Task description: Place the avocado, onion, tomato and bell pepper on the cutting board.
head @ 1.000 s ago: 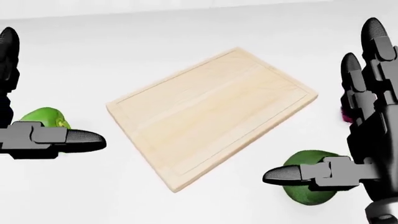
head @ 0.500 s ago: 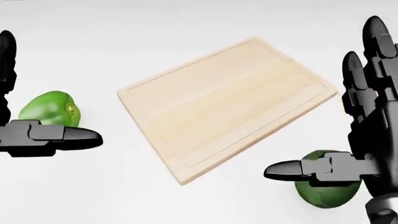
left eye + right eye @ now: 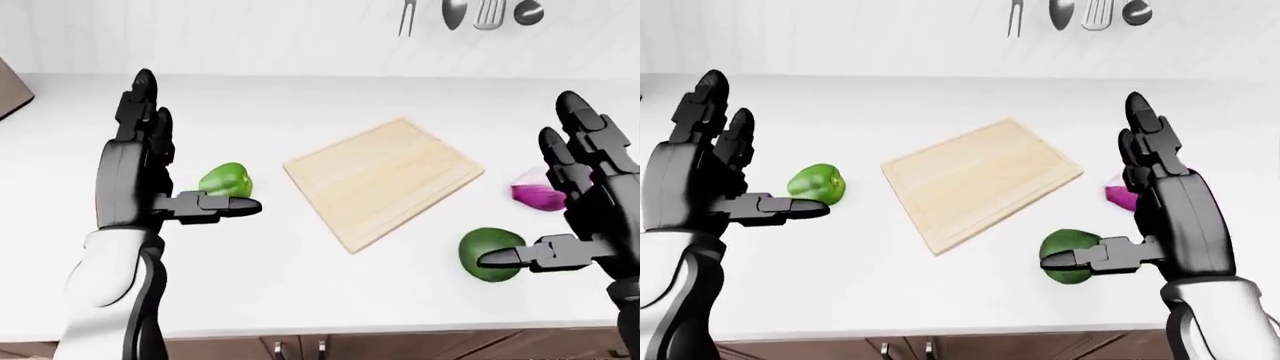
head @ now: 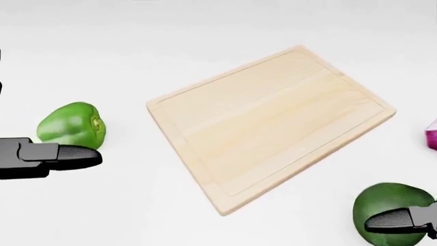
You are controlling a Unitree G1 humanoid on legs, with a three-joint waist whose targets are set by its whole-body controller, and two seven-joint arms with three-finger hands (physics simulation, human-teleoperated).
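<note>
A pale wooden cutting board (image 4: 270,123) lies bare and skewed on the white counter. Left of it sits a green bell pepper (image 4: 71,125); my left hand (image 3: 185,157) stands open beside it, fingers upright, thumb tip just below the pepper and not touching it. Lower right of the board is a green avocado (image 3: 490,255), partly covered by the thumb of my open right hand (image 3: 1095,184). A purple onion (image 3: 537,191) lies right of the board, behind that hand's fingers. No tomato shows in any view.
Metal utensils (image 3: 465,13) hang on the white wall above the counter. The counter's near edge and brown cabinet fronts (image 3: 300,346) run along the bottom of the eye views. A brown object (image 3: 10,86) pokes in at the upper left.
The whole head view has shifted: board, pepper and avocado slid to the right, so the camera moved. My right hand's upright fingers have left the head view; only both thumbs remain.
</note>
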